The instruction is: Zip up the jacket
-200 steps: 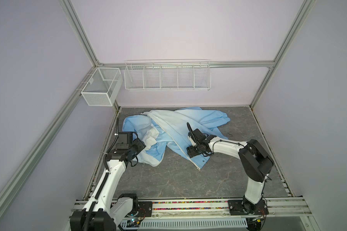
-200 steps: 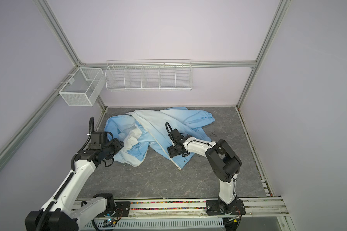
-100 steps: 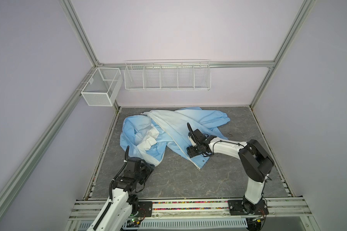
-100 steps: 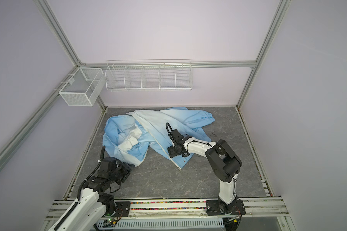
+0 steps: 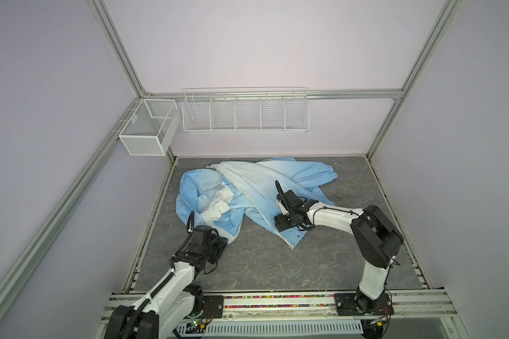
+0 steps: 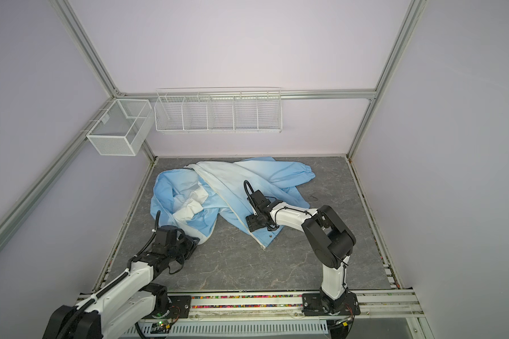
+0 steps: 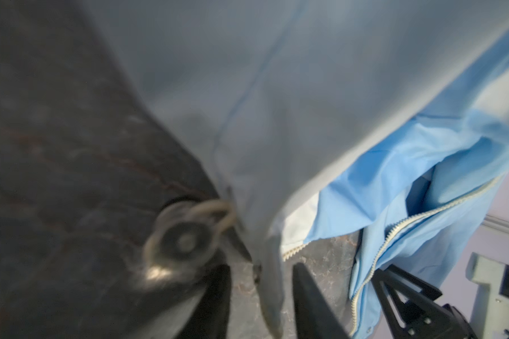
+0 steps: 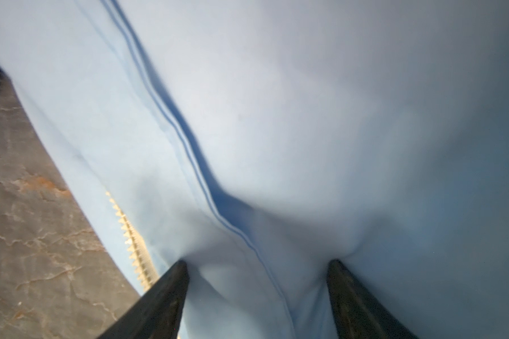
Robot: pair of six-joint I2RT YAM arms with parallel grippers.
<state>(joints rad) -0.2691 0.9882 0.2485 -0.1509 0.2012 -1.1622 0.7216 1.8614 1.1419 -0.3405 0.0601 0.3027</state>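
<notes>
Jacket point(image 5: 247, 187) lies crumpled mid-frame on tabletop point(image 5: 276, 264). Right fingers point(image 8: 165, 299), spread, press it flat. Left fingers point(image 7: 309, 299), narrowly apart, straddle the lower-left hem point(image 7: 272, 278). Risk: an off-edge pinch misses the thin hem, or a pull bunches folds over the zipper point(image 7: 417, 217).

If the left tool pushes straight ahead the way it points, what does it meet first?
Most likely the jacket: its pale edge hangs between the fingers of the left tool. The cord stopper sits just beside that line. Blur leaves depth unclear.

White links point(image 5: 332, 212), blk joints point(image 5: 376, 236), cables point(image 5: 278, 190), left end effector point(image 7: 259, 273), right end effector point(image 8: 257, 264)
</notes>
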